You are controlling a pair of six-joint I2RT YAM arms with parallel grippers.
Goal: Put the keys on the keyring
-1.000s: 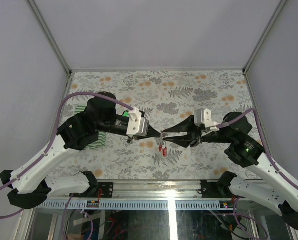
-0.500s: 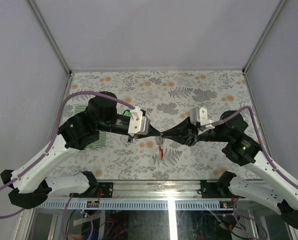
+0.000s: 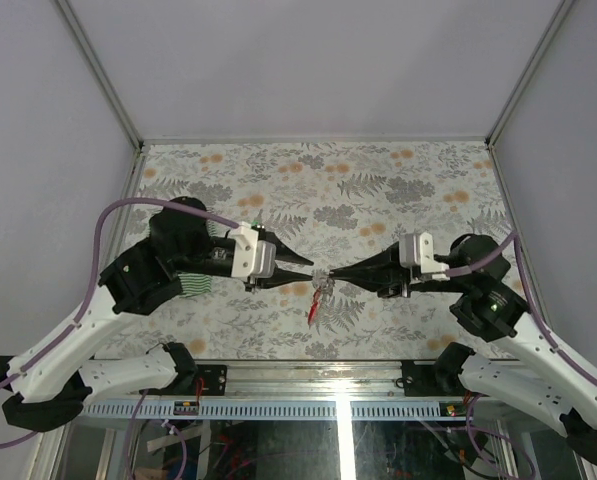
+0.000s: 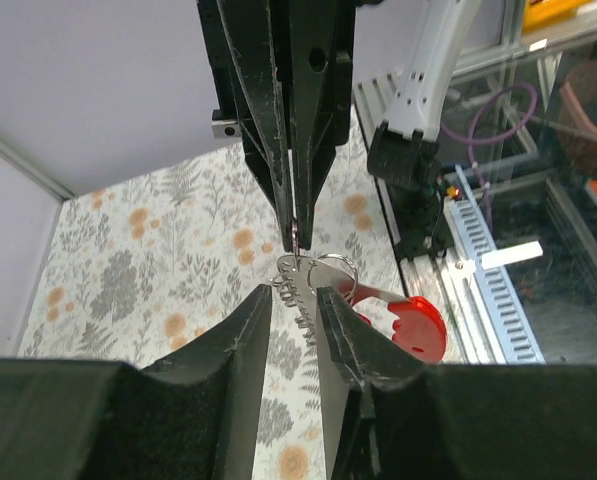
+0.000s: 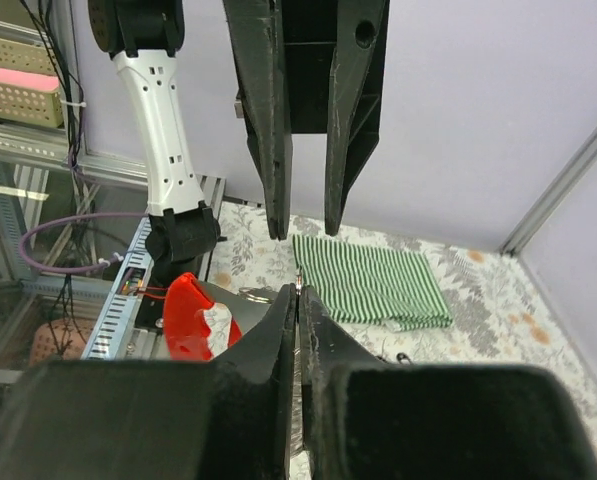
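Mid-air hand-over at frame centre: right claw pressed together on the keys, seemingly near the keyring. Left claw slightly spread just left of them, gripping nothing. Red tag dangling below. Needs next a fresh, aligned left pinch. Grey walls around; floral worktop; striped cloth at left.

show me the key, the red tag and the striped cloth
key (image 4: 299,298), left wrist view, on its toothed blade
red tag (image 4: 418,325), left wrist view, on its flat round face
striped cloth (image 5: 373,280), right wrist view, on the middle of the fabric
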